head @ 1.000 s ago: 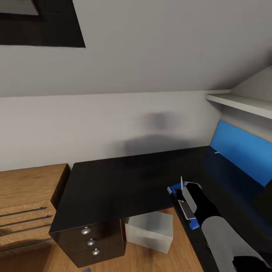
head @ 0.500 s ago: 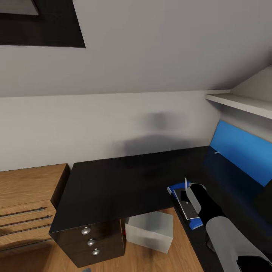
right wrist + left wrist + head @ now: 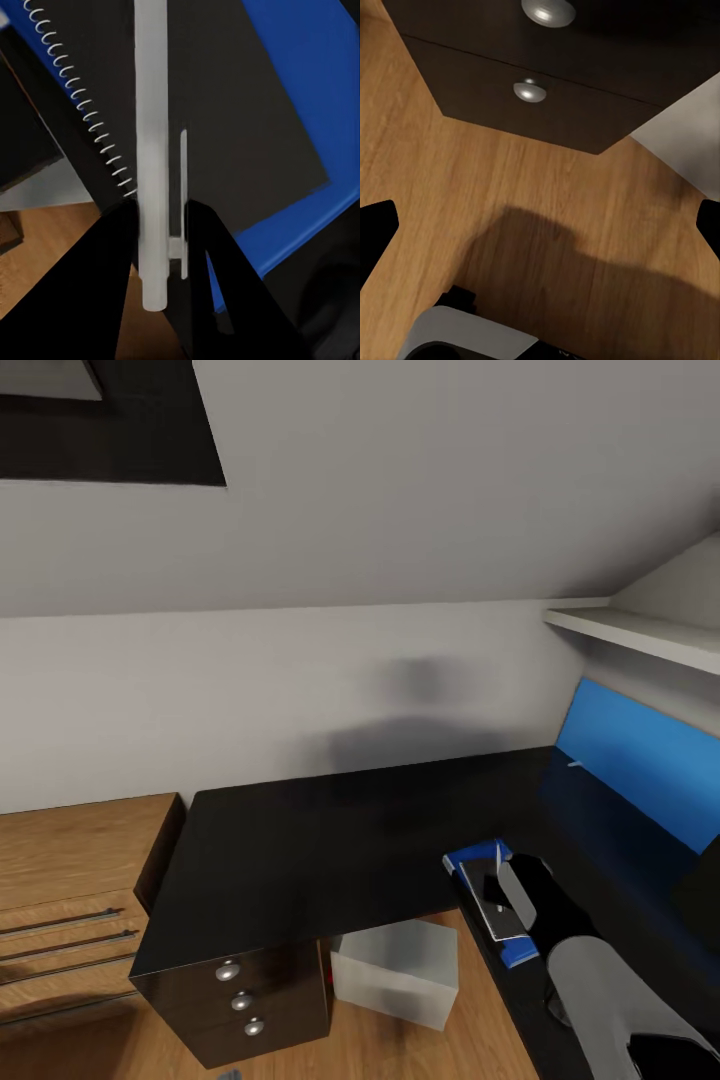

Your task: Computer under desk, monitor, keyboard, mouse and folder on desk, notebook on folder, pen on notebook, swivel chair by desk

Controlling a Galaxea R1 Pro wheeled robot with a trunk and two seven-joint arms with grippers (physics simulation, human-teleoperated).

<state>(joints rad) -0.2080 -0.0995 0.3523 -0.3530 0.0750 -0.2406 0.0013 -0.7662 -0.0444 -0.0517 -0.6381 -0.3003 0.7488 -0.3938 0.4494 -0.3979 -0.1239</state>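
Head view: right gripper point(image 3: 497, 888) sits lower right of frame, low over the notebook point(image 3: 485, 905), a dark grey cover with pale page edges stacked on the bright blue folder point(image 3: 478, 857). Folder lies at the front edge of the glossy black table point(image 3: 330, 850), long axis running from centre frame toward lower right. Pen just visible at this angle. A second ago it stood up as a thin white sliver above the gripper; that sliver still shows and the gripper has dropped closer to the notebook. Light-grey computer point(image 3: 395, 970) sits on the wood floor under the table, beside the black drawer unit point(image 3: 240, 1000) with round silver knobs. Blue upright panel point(image 3: 640, 760) at right.

Left wrist view: drawer unit in upper frame, wood floor point(image 3: 540, 247) below with a broad shadow. Left gripper's fingers point(image 3: 375, 232) show as black tips at both side edges, spread wide apart, nothing between them.

Right wrist view: pen point(image 3: 152, 150), white-silver stick with a side clip, long axis vertical in frame, pinched near its lower end between the two black fingers point(image 3: 112, 292). It is held up over the notebook, at an angle to the white spiral binding point(image 3: 82, 112).
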